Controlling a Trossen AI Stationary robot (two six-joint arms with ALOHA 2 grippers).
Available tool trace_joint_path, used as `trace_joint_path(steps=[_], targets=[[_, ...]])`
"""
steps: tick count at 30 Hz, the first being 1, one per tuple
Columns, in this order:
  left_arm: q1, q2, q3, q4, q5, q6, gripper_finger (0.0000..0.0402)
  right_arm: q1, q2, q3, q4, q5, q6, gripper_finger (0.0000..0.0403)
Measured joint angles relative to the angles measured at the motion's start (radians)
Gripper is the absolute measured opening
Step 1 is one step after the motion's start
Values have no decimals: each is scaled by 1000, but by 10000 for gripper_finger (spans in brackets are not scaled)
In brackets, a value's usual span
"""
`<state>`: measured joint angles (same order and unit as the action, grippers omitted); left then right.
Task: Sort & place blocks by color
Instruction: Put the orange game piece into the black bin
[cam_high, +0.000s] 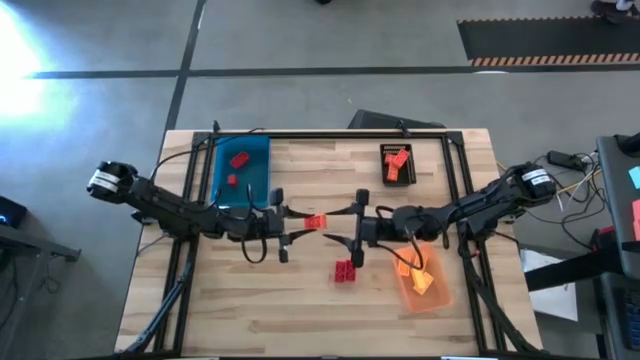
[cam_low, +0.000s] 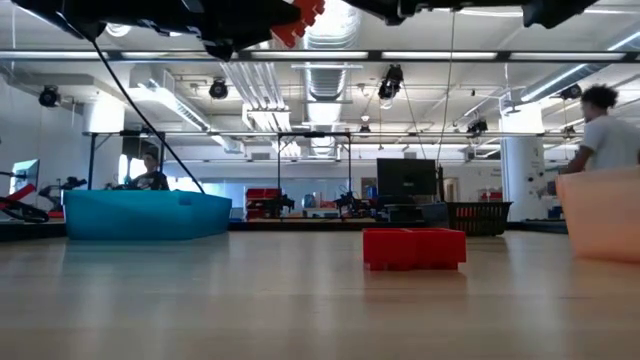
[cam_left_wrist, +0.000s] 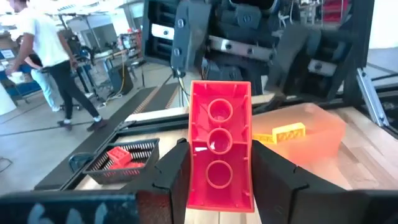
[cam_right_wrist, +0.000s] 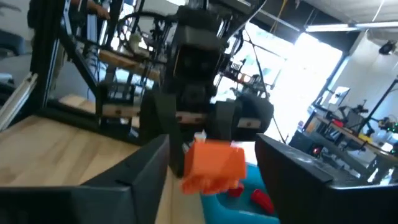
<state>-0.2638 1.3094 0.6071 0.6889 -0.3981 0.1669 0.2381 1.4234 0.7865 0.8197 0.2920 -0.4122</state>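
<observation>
My left gripper (cam_high: 303, 222) is over the middle of the table, shut on a pinkish-red block (cam_high: 315, 221), which shows high up in the low view (cam_low: 300, 18). My right gripper (cam_high: 345, 226) faces it from the table's right, open. In the right wrist view its fingers (cam_right_wrist: 149, 171) stand wide on either side of the block (cam_right_wrist: 214, 165) without touching it. Two red blocks (cam_high: 345, 271) sit joined on the table, near of the grippers (cam_low: 413, 247). More blocks lie in the three trays. My left gripper (cam_left_wrist: 219, 177) pinches the pinkish-red block between its two fingers (cam_left_wrist: 171, 171), on its two long sides near one end (cam_left_wrist: 214, 186). The fingers come level from the table's left, along the block. The block is lifted clear, its free end toward my right gripper, its hollow underside facing the wrist camera.
A blue tray (cam_high: 262, 150) at far left holds red blocks. A small black tray (cam_high: 384, 168) at far right holds orange-red blocks. A translucent orange tray (cam_high: 440, 298) at near right holds orange-yellow blocks. A black frame borders the table. People move in the room beyond.
</observation>
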Motion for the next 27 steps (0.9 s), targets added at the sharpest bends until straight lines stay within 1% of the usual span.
trace_joint_path(steps=[3,7,11,15,18,21,27], targets=[[0,2,0,18,3,2,117,-1,0,14,-43,-3,7,253],[-1,3,1,64,18,5,117,-5,4,31,-67,-4,54,272],[-1,5,3,63,37,23,117,-11,5,43,-75,-3,72,276],[-1,5,3,64,45,23,117,-14,5,57,-78,-4,71,267],[-1,5,4,69,45,24,117,-18,6,65,-82,-5,70,251],[0,5,4,69,45,23,117,-21,7,71,-90,-10,70,223],[0,5,4,78,43,28,117,-22,7,75,-93,-22,79,135]])
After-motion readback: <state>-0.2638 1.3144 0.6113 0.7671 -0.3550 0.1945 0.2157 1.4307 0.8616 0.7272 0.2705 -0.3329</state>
